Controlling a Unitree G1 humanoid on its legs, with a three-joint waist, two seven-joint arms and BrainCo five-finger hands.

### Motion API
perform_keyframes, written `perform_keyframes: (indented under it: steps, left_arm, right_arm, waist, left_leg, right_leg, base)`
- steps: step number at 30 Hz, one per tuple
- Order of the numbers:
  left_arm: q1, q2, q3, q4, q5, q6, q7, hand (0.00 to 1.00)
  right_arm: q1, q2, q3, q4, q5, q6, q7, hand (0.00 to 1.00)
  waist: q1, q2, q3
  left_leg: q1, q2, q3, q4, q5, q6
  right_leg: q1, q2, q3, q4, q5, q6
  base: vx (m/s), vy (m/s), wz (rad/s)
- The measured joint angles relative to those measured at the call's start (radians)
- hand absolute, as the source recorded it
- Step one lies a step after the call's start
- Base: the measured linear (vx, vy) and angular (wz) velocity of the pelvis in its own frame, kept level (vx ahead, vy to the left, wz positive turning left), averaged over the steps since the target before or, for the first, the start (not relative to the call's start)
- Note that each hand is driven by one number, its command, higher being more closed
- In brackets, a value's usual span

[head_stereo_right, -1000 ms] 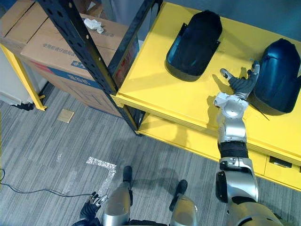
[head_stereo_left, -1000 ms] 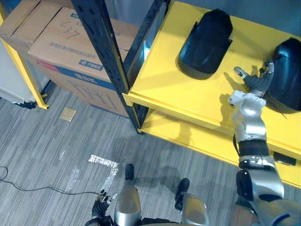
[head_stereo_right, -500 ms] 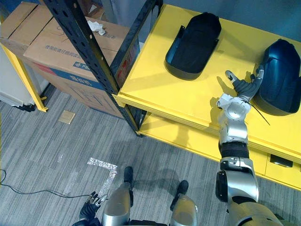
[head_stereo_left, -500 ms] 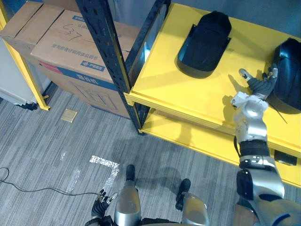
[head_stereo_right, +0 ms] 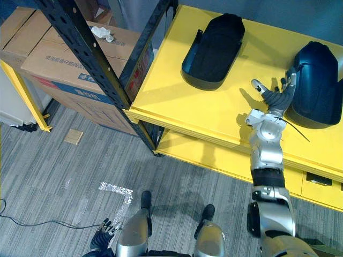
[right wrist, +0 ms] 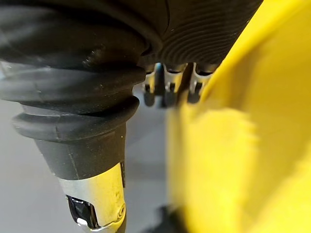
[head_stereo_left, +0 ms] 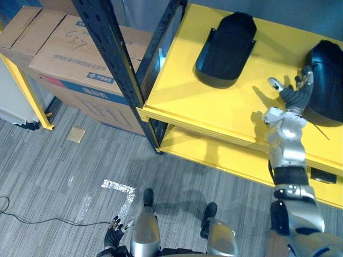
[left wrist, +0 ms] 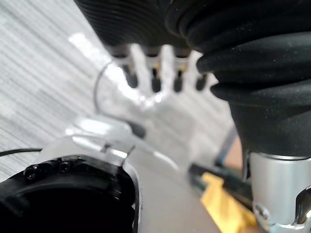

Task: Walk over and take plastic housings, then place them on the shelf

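Two black plastic housings lie on the yellow shelf point(head_stereo_left: 214, 107): one point(head_stereo_left: 225, 45) at the back middle, the other point(head_stereo_right: 317, 83) at the right. My right hand point(head_stereo_right: 276, 97) is open over the shelf, fingers spread, with its fingertips at the left edge of the right housing; I cannot tell whether they touch it. It holds nothing. My left hand point(head_stereo_left: 114, 235) hangs low over the floor, fingers relaxed and empty, as the left wrist view point(left wrist: 155, 73) also shows.
A black upright post point(head_stereo_left: 115, 59) stands at the shelf's left corner, with a lower yellow shelf point(head_stereo_left: 214, 152) beneath. Cardboard boxes point(head_stereo_left: 69, 59) sit to the left behind a yellow post point(head_stereo_left: 24, 80). A silver tape mark point(head_stereo_left: 118, 187) lies on the grey floor.
The camera has shifted a little. My right hand stays open by the right housing, with hardly any movement. Both housings lie where they were.
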State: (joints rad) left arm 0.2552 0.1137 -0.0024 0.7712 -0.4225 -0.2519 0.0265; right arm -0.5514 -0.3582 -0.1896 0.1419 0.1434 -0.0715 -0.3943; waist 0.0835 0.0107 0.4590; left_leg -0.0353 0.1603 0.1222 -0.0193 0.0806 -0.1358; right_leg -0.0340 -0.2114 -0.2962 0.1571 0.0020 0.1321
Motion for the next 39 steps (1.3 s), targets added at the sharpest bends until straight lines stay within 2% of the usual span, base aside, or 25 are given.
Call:
perform_keyframes:
  steps: [2, 4, 7, 8, 11, 14, 16, 19, 21, 24, 28, 34, 39]
  left_arm:
    - [0.001, 0.004, 0.000, 0.015, 0.002, 0.000, 0.001, 0.00]
    - [0.007, 0.005, 0.002, 0.024, 0.003, 0.000, 0.001, 0.00]
    - [0.022, 0.008, 0.010, 0.025, 0.010, -0.001, 0.003, 0.00]
    - [0.023, 0.008, 0.018, 0.025, 0.010, -0.001, 0.003, 0.00]
    - [0.028, 0.006, 0.029, 0.024, 0.011, -0.001, 0.013, 0.00]
    - [0.035, 0.010, 0.032, 0.012, 0.014, -0.001, 0.015, 0.00]
    - [0.035, 0.012, 0.031, 0.000, 0.014, 0.000, 0.015, 0.00]
    - [0.036, 0.019, 0.032, -0.010, 0.031, 0.003, 0.015, 0.00]
    - [0.036, 0.019, 0.030, -0.025, 0.036, 0.013, 0.015, 0.00]
    - [0.030, 0.018, 0.023, -0.030, 0.037, 0.023, 0.017, 0.00]
    - [0.025, 0.016, 0.009, -0.054, 0.035, 0.041, 0.020, 0.00]
    - [0.011, 0.007, -0.060, -0.103, 0.000, 0.055, 0.020, 0.00]
    - [0.002, 0.007, -0.087, -0.106, -0.045, 0.080, 0.015, 0.00]
  right_arm:
    - [0.092, 0.009, 0.003, -0.135, -0.125, 0.001, -0.013, 0.00]
    - [0.181, 0.009, 0.001, -0.205, -0.193, 0.017, -0.027, 0.00]
    - [0.327, 0.016, -0.059, -0.288, -0.233, 0.063, -0.069, 0.00]
    - [0.351, 0.019, -0.083, -0.289, -0.232, 0.073, -0.078, 0.00]
    - [0.450, 0.050, -0.226, -0.271, -0.129, 0.080, -0.149, 0.00]
    - [0.459, 0.055, -0.336, -0.190, -0.042, 0.067, -0.214, 0.00]
    - [0.456, 0.054, -0.394, -0.129, -0.031, 0.064, -0.240, 0.00]
    - [0.399, 0.024, -0.478, 0.010, 0.041, 0.045, -0.281, 0.00]
    - [0.351, -0.054, -0.507, 0.127, 0.063, 0.025, -0.291, 0.00]
    - [0.301, -0.133, -0.508, 0.189, 0.083, -0.003, -0.280, 0.00]
    - [0.178, -0.251, -0.498, 0.317, 0.121, -0.039, -0.230, 0.00]
    - [-0.028, -0.457, -0.404, 0.502, 0.159, -0.055, -0.175, 0.00]
    - [-0.153, -0.532, -0.332, 0.624, 0.191, -0.028, -0.170, 0.00]
  waist:
    - [-0.018, -0.005, -0.013]
    - [-0.020, -0.015, -0.037]
    - [-0.047, -0.037, -0.063]
    - [-0.046, -0.041, -0.065]
    - [-0.073, -0.049, -0.069]
    - [-0.098, -0.053, -0.072]
    - [-0.100, -0.053, -0.072]
    - [-0.102, -0.052, -0.072]
    - [-0.106, -0.044, -0.068]
    - [-0.109, -0.031, -0.060]
    - [-0.112, -0.001, -0.038]
    - [-0.126, 0.072, 0.009]
    - [-0.124, 0.097, 0.023]
  left_leg:
    - [0.001, 0.001, 0.006, -0.009, 0.000, 0.000]
    - [0.005, 0.002, 0.026, -0.009, -0.002, -0.001]
    - [0.013, 0.004, 0.048, -0.009, -0.014, -0.004]
    - [0.016, 0.005, 0.055, -0.008, -0.017, -0.003]
    - [0.019, 0.006, 0.075, -0.007, -0.027, -0.003]
    - [0.020, 0.007, 0.093, -0.003, -0.033, -0.003]
    - [0.017, 0.011, 0.095, 0.009, -0.042, -0.006]
    - [0.008, 0.021, 0.103, 0.052, -0.069, -0.009]
    - [-0.015, 0.022, 0.096, 0.092, -0.089, -0.005]
    - [-0.029, 0.022, 0.085, 0.113, -0.098, -0.004]
    - [-0.059, 0.020, 0.081, 0.138, -0.108, -0.003]
    - [-0.106, -0.009, 0.067, 0.171, -0.113, 0.009]
    - [-0.114, -0.036, 0.045, 0.171, -0.110, 0.012]
  right_leg:
    - [-0.002, 0.003, 0.005, -0.011, 0.003, 0.004]
    - [-0.007, 0.005, 0.023, -0.017, 0.005, 0.005]
    - [-0.014, 0.009, 0.046, -0.025, 0.006, 0.007]
    - [-0.017, 0.010, 0.054, -0.025, 0.007, 0.007]
    - [-0.023, 0.012, 0.067, -0.029, 0.008, 0.008]
    - [-0.036, 0.014, 0.088, -0.032, 0.009, 0.009]
    - [-0.036, 0.017, 0.092, -0.031, 0.009, 0.009]
    - [-0.035, 0.022, 0.103, -0.029, 0.009, 0.009]
    - [-0.035, 0.020, 0.102, -0.029, 0.009, 0.009]
    - [-0.037, 0.018, 0.100, -0.026, 0.009, 0.009]
    - [-0.069, 0.012, 0.103, -0.006, 0.008, 0.009]
    - [-0.145, -0.032, 0.106, 0.107, -0.039, 0.016]
    - [-0.180, -0.068, 0.102, 0.196, -0.090, 0.020]
  base:
    - [0.00, 0.003, -0.03]
    - [0.04, 0.009, -0.21]
    - [0.05, 0.008, -0.22]
    - [0.03, 0.008, -0.26]
    - [0.02, 0.011, -0.16]
    - [0.02, 0.011, -0.22]
    - [0.02, 0.003, -0.06]
    - [0.01, 0.000, -0.12]
    - [0.00, 0.009, 0.03]
    - [-0.01, 0.014, 0.06]
    - [-0.03, 0.011, 0.01]
    - [-0.03, 0.013, 0.07]
    - [0.01, -0.005, 0.14]
